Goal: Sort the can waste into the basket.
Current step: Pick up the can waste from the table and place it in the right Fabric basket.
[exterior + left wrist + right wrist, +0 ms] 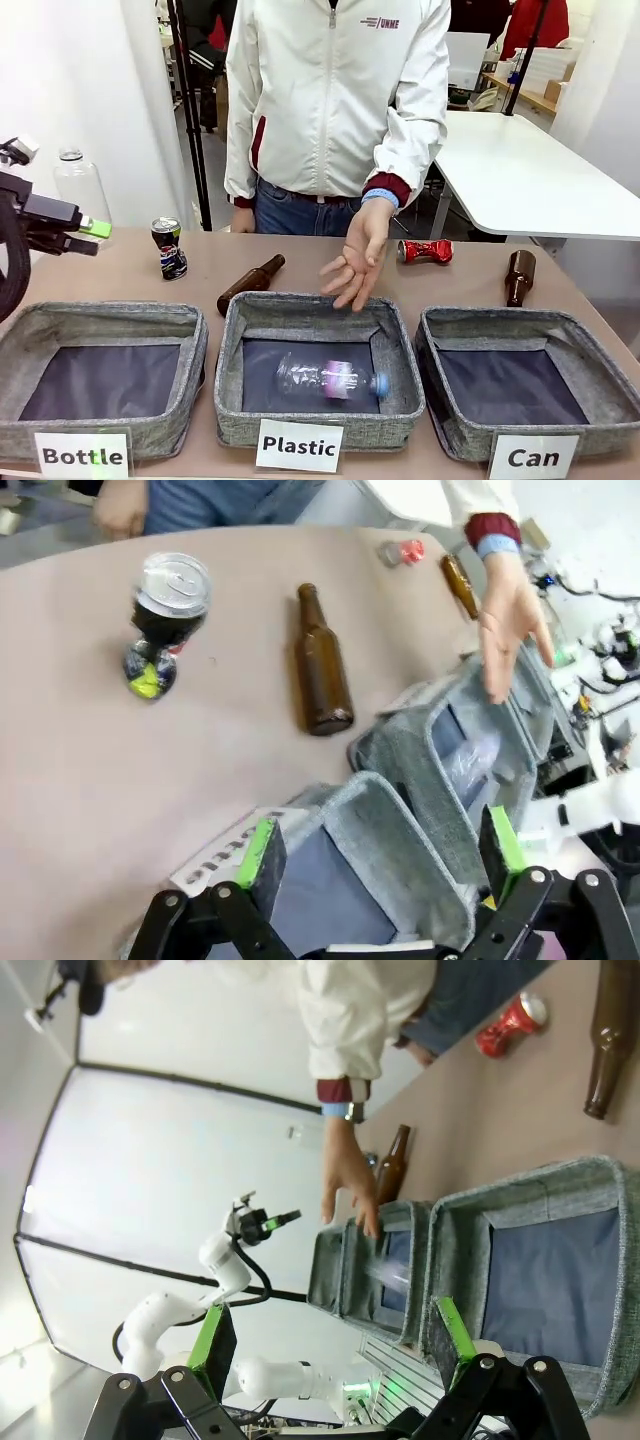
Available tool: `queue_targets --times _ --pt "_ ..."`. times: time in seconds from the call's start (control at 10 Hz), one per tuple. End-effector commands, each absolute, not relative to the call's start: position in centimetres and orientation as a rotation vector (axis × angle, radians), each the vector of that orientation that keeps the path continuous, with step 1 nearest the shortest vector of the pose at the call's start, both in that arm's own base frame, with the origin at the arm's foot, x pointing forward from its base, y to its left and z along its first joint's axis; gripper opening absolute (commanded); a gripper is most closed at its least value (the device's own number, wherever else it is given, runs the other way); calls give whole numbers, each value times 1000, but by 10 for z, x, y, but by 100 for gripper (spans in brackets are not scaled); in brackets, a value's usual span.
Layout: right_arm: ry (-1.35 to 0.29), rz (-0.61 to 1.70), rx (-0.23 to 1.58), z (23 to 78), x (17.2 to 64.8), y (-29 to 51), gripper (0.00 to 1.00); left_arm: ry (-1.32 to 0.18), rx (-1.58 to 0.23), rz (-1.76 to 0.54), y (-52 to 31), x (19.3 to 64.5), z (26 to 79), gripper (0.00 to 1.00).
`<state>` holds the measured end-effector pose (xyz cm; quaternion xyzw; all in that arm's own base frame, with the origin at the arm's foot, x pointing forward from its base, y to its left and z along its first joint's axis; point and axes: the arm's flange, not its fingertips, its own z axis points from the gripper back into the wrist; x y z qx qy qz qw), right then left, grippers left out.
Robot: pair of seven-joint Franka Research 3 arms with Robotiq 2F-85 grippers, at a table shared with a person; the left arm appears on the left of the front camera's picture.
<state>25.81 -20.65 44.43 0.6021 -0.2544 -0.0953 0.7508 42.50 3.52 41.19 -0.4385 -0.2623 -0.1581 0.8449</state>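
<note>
Cans sit on the bare tabletop, both outside the baskets. The red can (424, 251) lies on its side at the far edge, crushed and creased. It is beyond the gap between the middle basket and the grey fabric basket signed "Can" (500, 322), which stands at the robot's right with dark lining. A brown glass bottle (518, 276) is near the red can, to its right. The dark can (169, 247) stands upright far to the left, behind the "Bottle" basket (110, 315). Its waist is pinched in, with a silver top and a red-white-blue logo low on its side.

The left gripper (88, 238) hangs at the left edge near that dark can, jaws apart and holding nothing. The right gripper (330, 1335) is held up off to the side of the "Can" basket, jaws likewise spread wide and empty. The person's hand (355, 262) is held open over the far rim of the "Plastic" basket (232, 370), in which a clear plastic bottle (330, 380) lies.
</note>
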Motion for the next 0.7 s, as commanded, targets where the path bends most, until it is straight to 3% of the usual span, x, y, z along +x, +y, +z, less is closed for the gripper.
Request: queue_targets --times 0.0,0.2,0.4,0.6 --pt "-592 -190 1328 446 262 -208 100 -691 -805 -282 16 456 400 100" --pt "-592 -190 1328 446 262 -208 100 -815 -723 -398 9 478 388 100" --pt "-592 -190 1328 446 262 -208 100 -816 -668 -433 8 489 370 100" --pt "-592 -190 1328 446 262 -208 100 -761 -541 -606 11 499 351 100"
